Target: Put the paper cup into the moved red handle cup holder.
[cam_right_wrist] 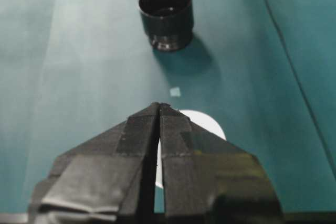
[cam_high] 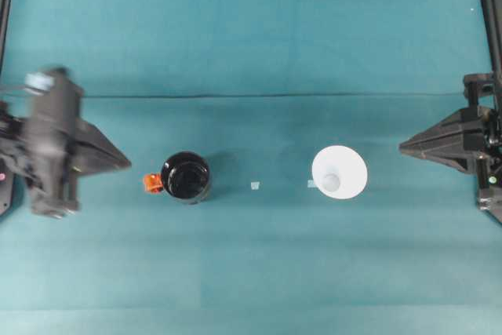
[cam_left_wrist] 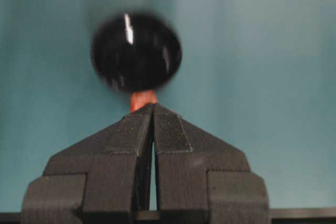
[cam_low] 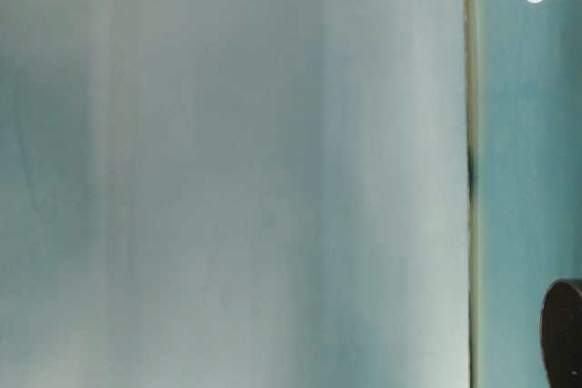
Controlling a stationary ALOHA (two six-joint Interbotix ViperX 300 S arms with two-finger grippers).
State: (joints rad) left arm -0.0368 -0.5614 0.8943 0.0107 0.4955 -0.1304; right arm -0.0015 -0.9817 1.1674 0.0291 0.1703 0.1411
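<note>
The table [cam_high: 251, 272] carries both task items well apart along its middle line. The red handle cup holder [cam_high: 186, 176] stands upright toward the left edge, handle pointing at the left gripper [cam_high: 125, 164], whose jaws are closed and empty. The paper cup [cam_high: 340, 172] stands toward the right edge, nearer the right gripper [cam_high: 404, 147], likewise closed and empty. Judgement: the right arm is better placed for the cup.
</note>
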